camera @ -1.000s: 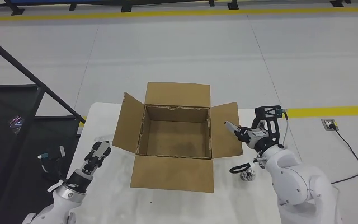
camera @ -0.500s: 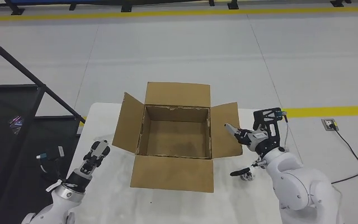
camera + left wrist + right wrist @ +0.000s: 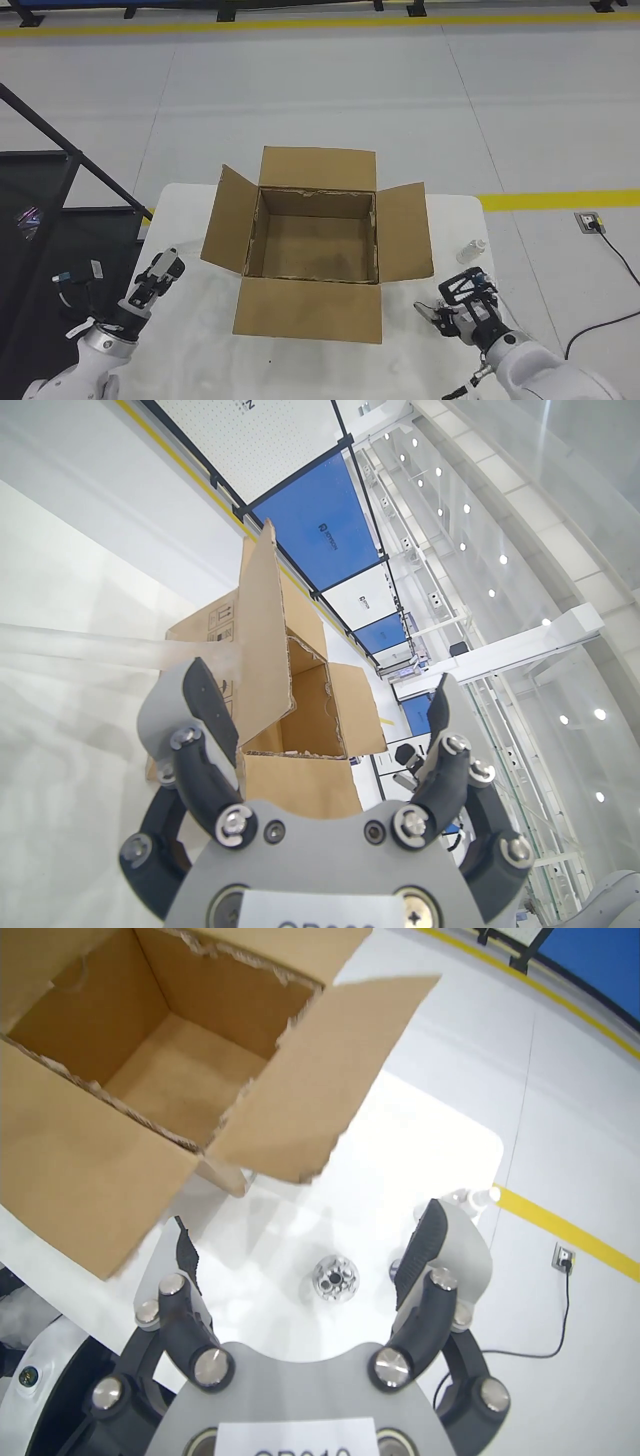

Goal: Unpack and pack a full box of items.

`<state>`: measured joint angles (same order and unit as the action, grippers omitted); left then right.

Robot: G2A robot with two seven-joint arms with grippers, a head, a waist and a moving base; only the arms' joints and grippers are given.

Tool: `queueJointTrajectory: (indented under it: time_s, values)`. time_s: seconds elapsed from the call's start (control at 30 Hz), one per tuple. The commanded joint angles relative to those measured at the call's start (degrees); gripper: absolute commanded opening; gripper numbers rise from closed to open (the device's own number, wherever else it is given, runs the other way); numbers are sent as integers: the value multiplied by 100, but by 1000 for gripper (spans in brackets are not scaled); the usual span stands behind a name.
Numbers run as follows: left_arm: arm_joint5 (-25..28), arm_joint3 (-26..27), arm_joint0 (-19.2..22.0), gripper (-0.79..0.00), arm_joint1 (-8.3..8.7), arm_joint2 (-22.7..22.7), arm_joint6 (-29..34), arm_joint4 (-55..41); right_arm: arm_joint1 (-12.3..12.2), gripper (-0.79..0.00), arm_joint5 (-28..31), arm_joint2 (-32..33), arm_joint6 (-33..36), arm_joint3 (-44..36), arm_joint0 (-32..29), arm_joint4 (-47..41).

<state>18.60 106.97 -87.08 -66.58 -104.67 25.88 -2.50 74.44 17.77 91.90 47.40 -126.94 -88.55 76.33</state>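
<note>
Black-padded left gripper (image 3: pixel 322 680), fingers spread and holding nothing, is hovering beside the box's left flap. Cardboard box (image 3: pixel 308 308), empty with its flaps splayed, is sitting between both grippers. Right gripper (image 3: pixel 305 1223), jaws wide apart, is hanging just above a perforated metal ball (image 3: pixel 336 1279). Ball is likely hard, slick and prone to rolling, so best pinched across its middle. Small clear bottle (image 3: pixel 471 250) is standing beyond.
</note>
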Motion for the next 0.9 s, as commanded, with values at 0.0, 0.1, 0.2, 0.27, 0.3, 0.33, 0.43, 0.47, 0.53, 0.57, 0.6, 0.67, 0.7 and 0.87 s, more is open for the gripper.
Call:
queueJointTrajectory:
  time_s: [0.0, 0.1, 0.2, 0.27, 0.3, 0.33, 0.43, 0.47, 0.53, 0.57, 0.6, 0.67, 0.7, 0.87]
  values:
    - [0, 2, -1, 0, 0, 1, -1, 2, -9, 0, -15, 20, -66, 156, -162, 18]
    - [0, 2, -1, 0, 0, 1, -1, 2, -25, 0, -8, 83, -151, 403, -331, -16]
    - [0, 2, -1, 0, 0, 1, -1, 2, -35, 0, -54, 158, -171, 778, -309, -217]
    - [0, 2, -1, 0, 0, 1, -1, 2, -41, 0, -82, 149, -133, 1071, -189, -337]
    - [0, 2, -1, 0, 0, 1, -1, 2, -41, 0, -126, 139, -128, 1217, -107, -430]
    - [0, 2, -1, 0, 0, 1, -1, 2, -44, 0, -144, 131, -111, 1358, -16, -469]
    - [0, 2, -1, 0, 0, 1, -1, 2, -44, 0, -337, 54, -71, 1736, 261, -516]
    - [0, 2, -1, 0, 0, 1, -1, 2, -46, 0, -354, 14, -72, 1854, 342, -507]
    - [0, 2, -1, 0, 0, 1, -1, 2, -48, 0, -507, -55, -51, 2046, 490, -391]
    - [0, 2, -1, 0, 0, 1, -1, 2, -47, 0, -545, -105, -60, 2118, 547, -349]
    - [0, 2, -1, 0, 0, 1, -1, 2, -48, 0, -564, -140, -64, 2183, 595, -352]
    - [0, 2, -1, 0, 0, 1, -1, 2, -55, 0, -565, -181, -53, 2279, 668, -314]
    - [0, 2, -1, 0, 0, 1, -1, 2, -60, 0, -598, -198, -43, 2323, 700, -234]
    - [0, 2, -1, 0, 0, 1, -1, 2, -66, -305, -738, -353, -63, 2512, 822, -30]
